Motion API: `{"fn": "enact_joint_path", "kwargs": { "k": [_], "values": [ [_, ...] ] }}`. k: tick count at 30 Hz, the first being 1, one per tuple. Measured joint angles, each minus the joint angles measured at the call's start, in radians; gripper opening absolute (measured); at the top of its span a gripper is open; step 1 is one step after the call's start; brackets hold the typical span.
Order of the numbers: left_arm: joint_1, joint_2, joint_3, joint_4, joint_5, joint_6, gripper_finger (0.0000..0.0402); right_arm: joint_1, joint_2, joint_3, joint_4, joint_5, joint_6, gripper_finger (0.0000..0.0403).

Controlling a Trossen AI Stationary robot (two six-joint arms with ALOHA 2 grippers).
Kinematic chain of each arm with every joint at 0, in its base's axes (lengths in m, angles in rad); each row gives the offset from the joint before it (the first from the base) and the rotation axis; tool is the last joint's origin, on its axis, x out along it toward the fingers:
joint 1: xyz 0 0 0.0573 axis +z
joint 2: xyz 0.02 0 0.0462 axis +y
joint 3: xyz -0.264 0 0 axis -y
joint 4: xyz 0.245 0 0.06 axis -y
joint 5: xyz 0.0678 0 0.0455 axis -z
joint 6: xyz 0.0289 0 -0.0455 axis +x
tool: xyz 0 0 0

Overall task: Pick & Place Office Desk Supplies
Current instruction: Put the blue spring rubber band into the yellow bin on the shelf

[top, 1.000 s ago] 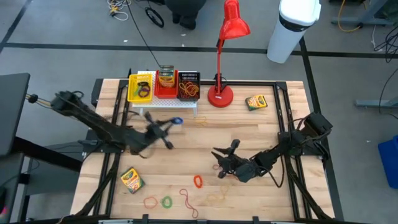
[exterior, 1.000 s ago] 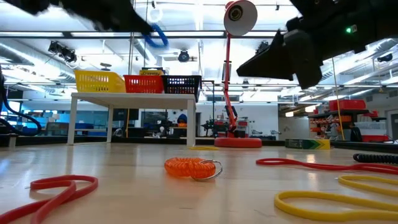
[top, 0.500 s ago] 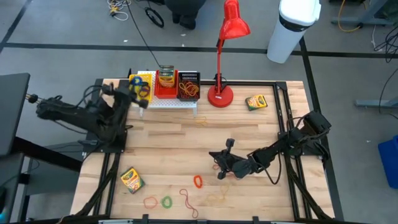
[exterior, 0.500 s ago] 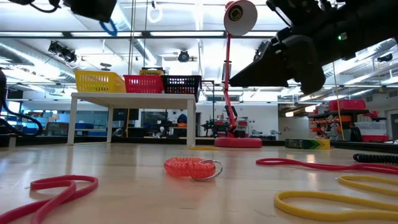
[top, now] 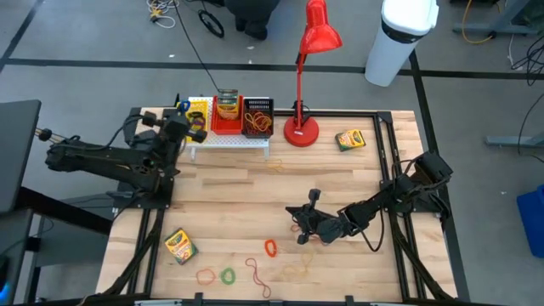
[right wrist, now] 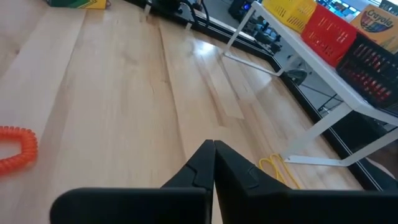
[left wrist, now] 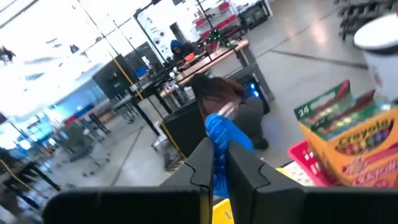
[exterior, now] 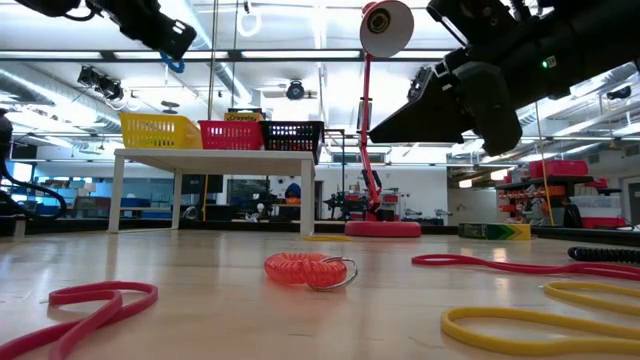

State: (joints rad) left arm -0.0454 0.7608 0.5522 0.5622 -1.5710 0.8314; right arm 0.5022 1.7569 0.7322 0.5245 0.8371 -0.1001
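L gripper [left wrist: 214, 163] clamps blue spiral coil [left wrist: 225, 138] by yellow basket [top: 197, 113]; R gripper [right wrist: 213, 155] closed, empty.

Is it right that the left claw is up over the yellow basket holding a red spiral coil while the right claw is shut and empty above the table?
Not quite: the spiral coil in the left claw is blue, not red, as the left wrist view shows. The rest holds: that claw is over the yellow basket, and the right claw is shut and empty above the table.
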Motion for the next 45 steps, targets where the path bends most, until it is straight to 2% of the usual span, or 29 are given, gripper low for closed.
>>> {"fn": "enact_joint_path", "kwargs": {
  "k": [2,5,8,10,12,14,17,18,19,21,25,28,35,38,42,45],
  "values": [
    [0.001,0.009,0.000,-0.040,0.010,0.000,0.0024,0.000,0.000,0.000,-0.002,0.000,0.003,0.0006],
    [0.001,0.010,0.000,-0.103,0.082,-0.036,0.0023,0.000,0.000,0.000,-0.004,0.000,0.003,0.0005],
    [0.001,0.005,0.000,-0.217,0.210,-0.124,0.0023,0.000,0.000,0.000,-0.004,0.000,0.003,0.0009],
    [0.002,-0.011,0.000,-0.343,0.349,-0.216,0.0023,0.000,0.000,0.000,-0.004,0.000,0.002,0.0008],
    [0.015,-0.032,0.008,-0.515,0.559,-0.342,0.0023,0.000,0.000,0.000,-0.004,0.000,0.000,0.0004],
    [0.047,-0.052,0.030,-0.668,0.835,-0.465,0.0023,0.000,0.000,0.000,-0.004,0.000,-0.002,0.0004],
    [0.106,-0.094,0.046,-0.698,1.270,-0.533,0.0023,0.000,0.000,0.000,-0.004,0.000,-0.002,0.0008],
    [0.126,-0.112,0.053,-0.691,1.377,-0.542,0.0025,0.000,0.000,0.000,-0.004,0.000,-0.002,0.0008],
    [0.151,-0.128,0.064,-0.681,1.437,-0.558,0.0025,0.000,0.000,0.000,-0.004,-0.001,-0.002,0.0008],
    [0.208,-0.157,0.099,-0.706,1.433,-0.588,0.0025,0.000,0.000,0.000,-0.004,-0.001,-0.002,0.0004],
    [0.350,-0.170,0.200,-0.970,1.256,-0.680,0.0023,0.000,0.000,0.000,-0.004,-0.003,-0.002,0.0005],
    [0.437,-0.152,0.264,-1.121,1.254,-0.744,0.0023,0.000,0.000,0.000,-0.003,-0.011,-0.002,0.0008],
    [0.628,-0.062,0.305,-1.194,1.169,-0.795,0.0023,-0.001,0.000,0.000,-0.003,-0.011,-0.002,0.0005],
    [0.729,-0.001,0.304,-1.215,1.202,-0.791,0.0023,0.000,0.000,0.000,-0.003,-0.011,-0.002,0.0007],
    [0.832,0.067,0.304,-1.211,1.330,-0.763,0.0024,-0.001,0.000,0.000,-0.003,-0.020,-0.002,0.0003],
    [0.878,0.096,0.304,-1.201,1.355,-0.763,0.0035,0.000,0.000,0.000,-0.004,-0.022,-0.002,0.0004]
  ]
}}
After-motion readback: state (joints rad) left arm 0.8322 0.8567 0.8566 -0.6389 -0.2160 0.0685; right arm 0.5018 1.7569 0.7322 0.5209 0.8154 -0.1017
